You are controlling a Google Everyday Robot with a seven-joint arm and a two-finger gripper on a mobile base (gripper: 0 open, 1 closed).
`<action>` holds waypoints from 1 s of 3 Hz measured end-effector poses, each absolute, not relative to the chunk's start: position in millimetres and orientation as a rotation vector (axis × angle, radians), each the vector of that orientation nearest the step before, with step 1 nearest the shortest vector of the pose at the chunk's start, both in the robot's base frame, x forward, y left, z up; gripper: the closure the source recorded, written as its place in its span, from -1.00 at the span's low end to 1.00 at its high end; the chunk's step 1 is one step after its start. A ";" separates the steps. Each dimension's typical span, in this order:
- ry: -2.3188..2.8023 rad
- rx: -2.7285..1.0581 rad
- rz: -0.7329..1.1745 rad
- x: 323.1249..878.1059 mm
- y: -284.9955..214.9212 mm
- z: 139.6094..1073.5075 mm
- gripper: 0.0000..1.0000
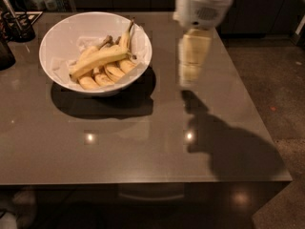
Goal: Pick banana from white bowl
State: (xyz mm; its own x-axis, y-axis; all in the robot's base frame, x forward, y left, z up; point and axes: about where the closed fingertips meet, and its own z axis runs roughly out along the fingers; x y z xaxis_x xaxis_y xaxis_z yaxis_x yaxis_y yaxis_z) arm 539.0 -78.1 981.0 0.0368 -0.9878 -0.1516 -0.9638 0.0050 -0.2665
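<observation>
Primary hazard: the long, nearly straight pale-yellow banana (100, 60) lies on top of a bunch of shorter curved bananas (107, 74), touching them, so a descent that lands off its centre line could, in my judgement, close on two fruits at once or push the target sideways off the pile. Second hazard: the large, shallow, glossy white bowl (71, 32) stands loose on the dark grey tabletop (119, 142). A sideways approach that comes in too low could strike the right rim and slide or tip the dish. Third hazard: the fruit looks soft-skinned, and an over-firm grip may bruise or split it. I cannot tell whether the pale two-finger gripper (193, 63) is wide or narrow, so I would confirm its opening before committing to any descent. The gripper holds nothing that I can see. It hangs above bare tabletop to the right of the bowl, outside the rim and apart from it. The banana lies inside the bowl, running diagonally from lower left to upper right, with its dark stem end pointing toward the gripper's side. The target therefore lies to the gripper's left and lower, across the rim.
</observation>
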 end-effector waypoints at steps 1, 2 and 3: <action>1.938 -2.114 -0.107 567.5 -14.7 977.1 -1.00; 1.890 -2.180 -0.101 585.6 33.1 971.7 -1.00; 1.857 -2.166 -0.102 590.1 43.9 974.1 -1.00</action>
